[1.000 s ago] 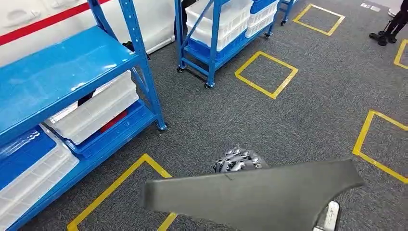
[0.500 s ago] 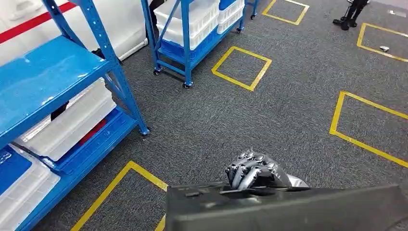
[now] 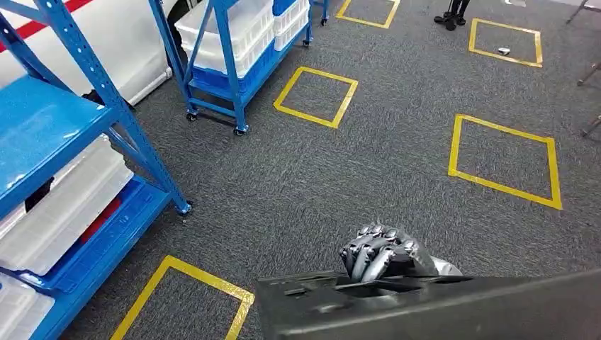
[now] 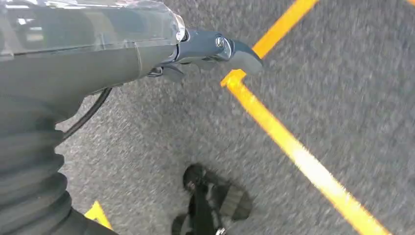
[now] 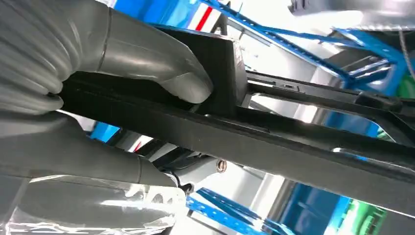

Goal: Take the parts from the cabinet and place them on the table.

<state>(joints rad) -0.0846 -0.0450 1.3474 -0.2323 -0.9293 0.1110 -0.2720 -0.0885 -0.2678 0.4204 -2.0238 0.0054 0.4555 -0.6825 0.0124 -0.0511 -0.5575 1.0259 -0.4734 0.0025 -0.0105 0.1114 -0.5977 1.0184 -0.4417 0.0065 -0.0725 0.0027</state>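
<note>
Swinging right since a second ago, the robot's view is now leaving the near blue rack [image 3: 64, 170] at the left edge. Its right hand [image 3: 383, 253] is gripping a long black part [image 3: 439, 308], thumb [image 5: 151, 63] clamped over one rib, low in front of the body. The left hand [image 4: 205, 49] is open. Grey carpet [image 3: 397, 163] is lying open ahead, marked with yellow taped squares [image 3: 503, 159]; a wheeled blue rack of white bins [image 3: 234, 42] is standing farther off.
</note>
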